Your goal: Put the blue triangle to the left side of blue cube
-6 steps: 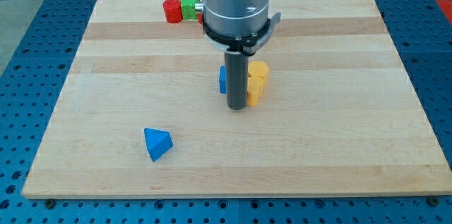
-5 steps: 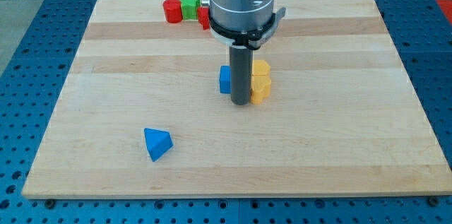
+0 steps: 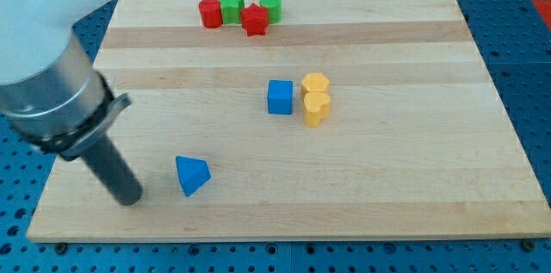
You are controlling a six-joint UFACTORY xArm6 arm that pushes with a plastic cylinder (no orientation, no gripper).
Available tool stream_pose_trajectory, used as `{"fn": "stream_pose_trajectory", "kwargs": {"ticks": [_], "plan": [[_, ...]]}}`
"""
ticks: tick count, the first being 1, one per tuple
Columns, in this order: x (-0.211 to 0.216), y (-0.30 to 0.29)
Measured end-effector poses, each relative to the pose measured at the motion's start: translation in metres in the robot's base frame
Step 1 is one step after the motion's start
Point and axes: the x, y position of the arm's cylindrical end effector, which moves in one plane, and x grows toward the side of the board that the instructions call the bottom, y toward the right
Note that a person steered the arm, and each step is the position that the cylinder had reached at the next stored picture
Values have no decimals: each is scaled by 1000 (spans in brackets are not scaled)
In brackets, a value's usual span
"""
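Note:
The blue triangle (image 3: 191,175) lies on the wooden board at the view's lower left. The blue cube (image 3: 280,97) sits near the board's middle, up and to the right of the triangle. My tip (image 3: 130,200) rests on the board just left of the blue triangle, a short gap away and slightly lower in the view. The rod leans in from the view's upper left.
Two yellow blocks (image 3: 316,96) stand just off the blue cube's right side. At the view's top a red cylinder (image 3: 209,12), a green block (image 3: 232,7), a red star-shaped block (image 3: 255,20) and another green block (image 3: 271,5) are clustered. The board's left edge (image 3: 65,144) is close to my tip.
The arm has swung from beside the blue cube and yellow blocks down to the view's lower left, beside the blue triangle. The yellow heart-shaped block has moved slightly right.

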Motion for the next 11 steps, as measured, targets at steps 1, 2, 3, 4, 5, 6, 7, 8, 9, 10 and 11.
{"fn": "stream_pose_trajectory", "kwargs": {"ticks": [1,2,3,4,5,6,7,8,9,10,11], "plan": [[1,68],[-3,132],[-26,102],[1,43],[19,7],[2,-3],[-13,46],[-17,86],[-21,50],[-22,15],[-41,35]]}}
